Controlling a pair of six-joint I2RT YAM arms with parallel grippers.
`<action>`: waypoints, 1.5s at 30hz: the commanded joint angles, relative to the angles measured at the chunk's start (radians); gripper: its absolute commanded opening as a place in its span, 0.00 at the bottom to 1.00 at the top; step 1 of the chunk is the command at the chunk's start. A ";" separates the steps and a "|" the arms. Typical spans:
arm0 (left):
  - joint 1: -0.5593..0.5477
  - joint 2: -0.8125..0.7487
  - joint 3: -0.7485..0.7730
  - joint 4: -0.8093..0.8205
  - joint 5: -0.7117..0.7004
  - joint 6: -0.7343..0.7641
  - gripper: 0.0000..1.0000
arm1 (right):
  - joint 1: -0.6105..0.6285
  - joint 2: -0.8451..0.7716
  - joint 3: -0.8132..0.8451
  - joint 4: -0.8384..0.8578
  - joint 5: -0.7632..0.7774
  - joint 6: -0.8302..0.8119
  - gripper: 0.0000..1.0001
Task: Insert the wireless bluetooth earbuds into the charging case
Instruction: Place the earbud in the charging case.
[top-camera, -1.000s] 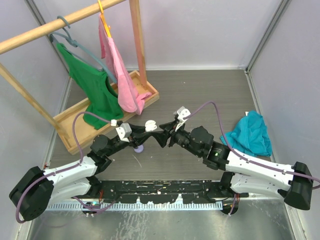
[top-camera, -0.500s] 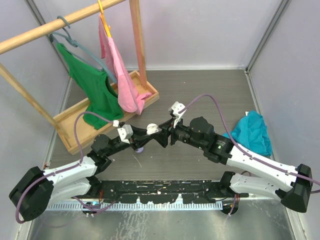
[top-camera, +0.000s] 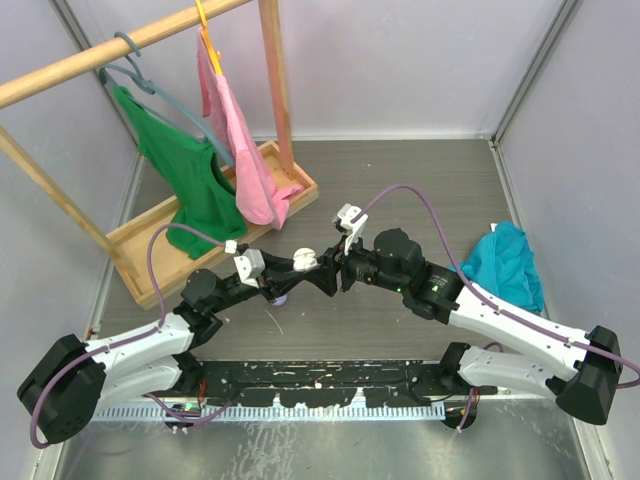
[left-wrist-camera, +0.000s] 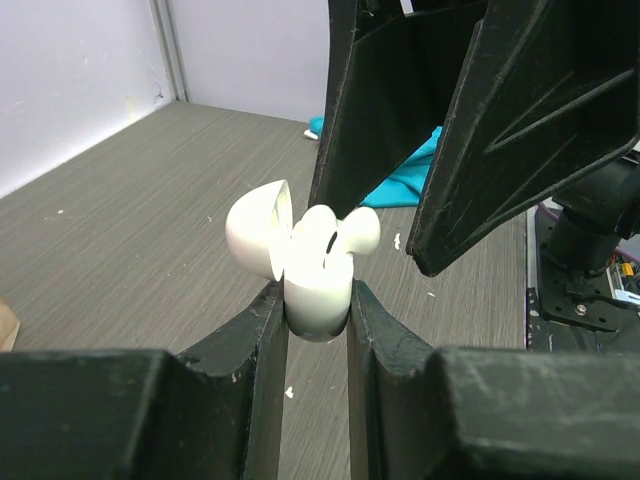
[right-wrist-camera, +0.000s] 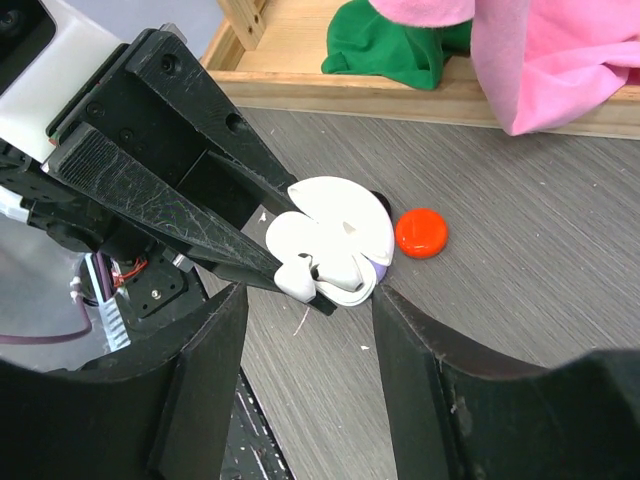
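The left gripper (left-wrist-camera: 318, 318) is clamping tight on a white charging case (left-wrist-camera: 318, 305), holding it up above the grey table (left-wrist-camera: 120, 200); the case's lid (left-wrist-camera: 255, 235) is hanging open to one side; white earbuds (left-wrist-camera: 345, 230) are sitting in its top, poking above the rim. The right gripper (right-wrist-camera: 305, 300) is hovering over the case, fingers spread on either side of it, gripping nothing. Below, a red round case (right-wrist-camera: 421, 232) is lying on the table; a pink garment (right-wrist-camera: 560, 60) and a green garment (right-wrist-camera: 390, 40) are draping over a wooden tray (right-wrist-camera: 300, 88) beyond.

L end effector (left-wrist-camera: 318, 305) pinched tight, R end effector (right-wrist-camera: 308, 298) parted, tips facing
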 joint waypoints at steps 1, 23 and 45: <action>-0.004 -0.009 0.026 0.042 0.006 -0.002 0.00 | 0.004 -0.032 0.047 0.039 -0.009 0.020 0.58; -0.004 -0.017 0.039 0.009 -0.017 -0.016 0.00 | 0.004 0.011 0.068 0.044 -0.068 0.076 0.52; -0.003 0.011 0.052 -0.004 0.049 -0.001 0.00 | 0.004 0.084 0.116 0.091 -0.120 0.111 0.52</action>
